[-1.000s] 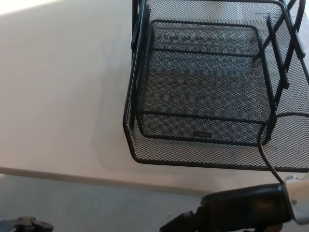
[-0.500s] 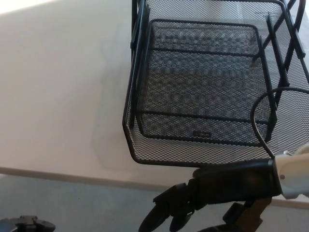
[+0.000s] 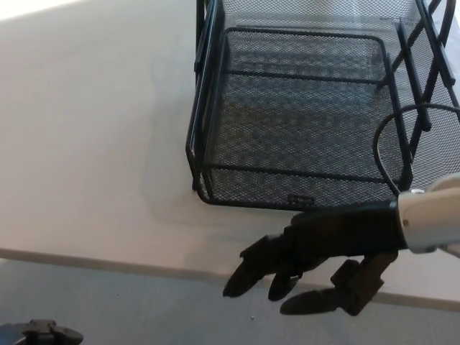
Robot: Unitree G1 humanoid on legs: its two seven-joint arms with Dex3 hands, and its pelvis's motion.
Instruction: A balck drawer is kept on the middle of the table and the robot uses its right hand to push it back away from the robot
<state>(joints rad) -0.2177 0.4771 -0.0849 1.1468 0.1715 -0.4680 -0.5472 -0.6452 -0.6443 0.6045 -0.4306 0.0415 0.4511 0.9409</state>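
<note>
Your right hand (image 3: 316,255) comes in from the right edge at the bottom of the head view, its back toward the camera. Its fingers (image 3: 248,269) are spread apart and droop toward the near edge of the desk (image 3: 86,144), closed on nothing. The upper edge of the hand sits right at the front wall of the black drawer (image 3: 302,129); you cannot tell from this angle whether it is pressing on the mesh or only just beside it. A black cable (image 3: 384,147) loops up from the wrist across the drawer's right side.

The drawer is a black wire-mesh tray with a solid rim, sitting inside a taller black wire frame (image 3: 205,86) whose bars rise on its left and right. A small label plate (image 3: 302,199) is fixed in the middle of the front wall. The drawer stands upright on the pale desk, in the upper right of the view, its front wall facing you and its sides running away from you.

Your left hand is just in the picture, at the bottom left corner.
</note>
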